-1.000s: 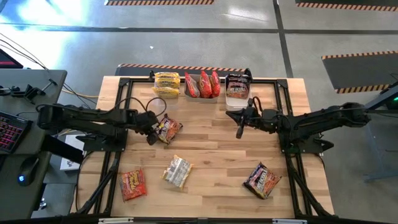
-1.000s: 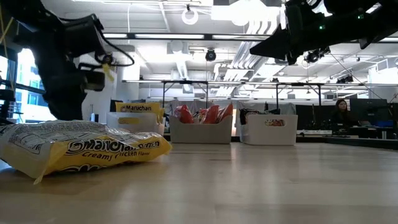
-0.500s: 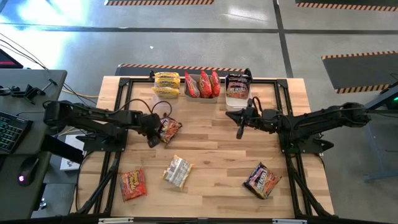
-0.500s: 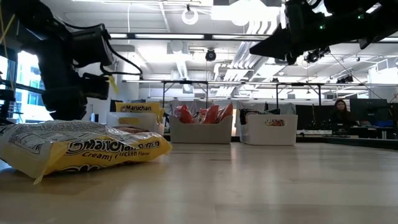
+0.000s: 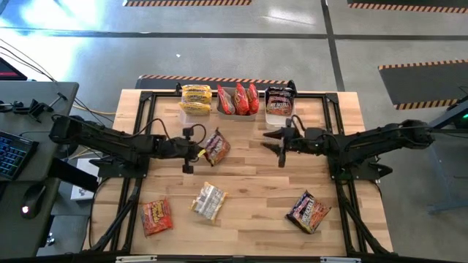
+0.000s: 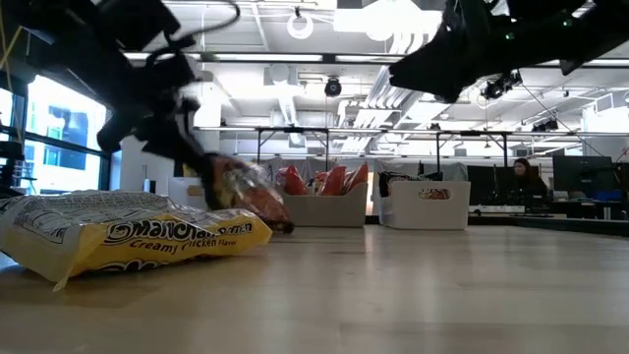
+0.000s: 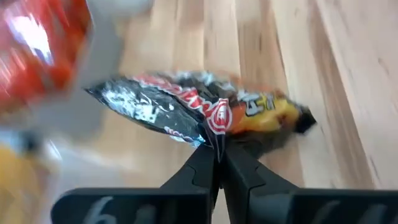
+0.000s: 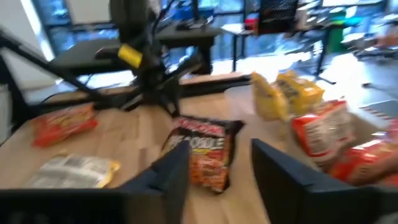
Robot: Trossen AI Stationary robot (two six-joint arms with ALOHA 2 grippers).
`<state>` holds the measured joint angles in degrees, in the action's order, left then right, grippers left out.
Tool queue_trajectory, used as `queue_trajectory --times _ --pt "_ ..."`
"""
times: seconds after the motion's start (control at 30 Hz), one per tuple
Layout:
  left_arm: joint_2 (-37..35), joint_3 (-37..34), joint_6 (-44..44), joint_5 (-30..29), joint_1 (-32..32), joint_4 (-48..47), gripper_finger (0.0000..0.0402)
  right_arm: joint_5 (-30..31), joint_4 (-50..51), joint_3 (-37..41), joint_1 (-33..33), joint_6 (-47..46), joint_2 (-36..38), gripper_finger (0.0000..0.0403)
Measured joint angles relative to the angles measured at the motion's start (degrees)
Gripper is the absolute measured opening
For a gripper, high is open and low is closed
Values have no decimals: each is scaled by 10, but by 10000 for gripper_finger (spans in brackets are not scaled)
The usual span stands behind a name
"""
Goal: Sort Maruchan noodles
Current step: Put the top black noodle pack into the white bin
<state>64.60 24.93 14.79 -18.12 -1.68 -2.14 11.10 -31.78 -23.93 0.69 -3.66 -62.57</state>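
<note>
Three tubs [image 5: 236,111] behind scattered packets [image 5: 210,201]

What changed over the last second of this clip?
The left gripper shut on the dark noodle packet and carried it toward the table's middle, nearer the right arm. The right gripper opened its jaws in place. The other loose packets and the filled tubs stayed put.

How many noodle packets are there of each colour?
Yellow packets: 3
Red-orange packets: 4
Dark packets: 3
Total: 10 in view
</note>
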Motion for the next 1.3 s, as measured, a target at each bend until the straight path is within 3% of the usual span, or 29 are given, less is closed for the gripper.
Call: queue_trajectory --times 0.17,0.3,0.67,0.87,1.1,1.3 --pt "2 1 127 -12 -28 99 2 -37 79 -79 0 15 -68 250" --pt "6 1 200 -1 -41 137 1 -54 159 -164 4 58 -149 286" --pt "9 1 221 26 -89 146 1 -161 434 -466 39 131 -341 291" --pt "9 1 220 12 -101 159 1 -278 556 -609 65 126 -443 291" --pt "9 1 219 3 -101 159 1 -380 638 -702 69 112 -526 291" --pt "9 1 209 -2 -101 161 1 -385 659 -712 69 110 -547 289"
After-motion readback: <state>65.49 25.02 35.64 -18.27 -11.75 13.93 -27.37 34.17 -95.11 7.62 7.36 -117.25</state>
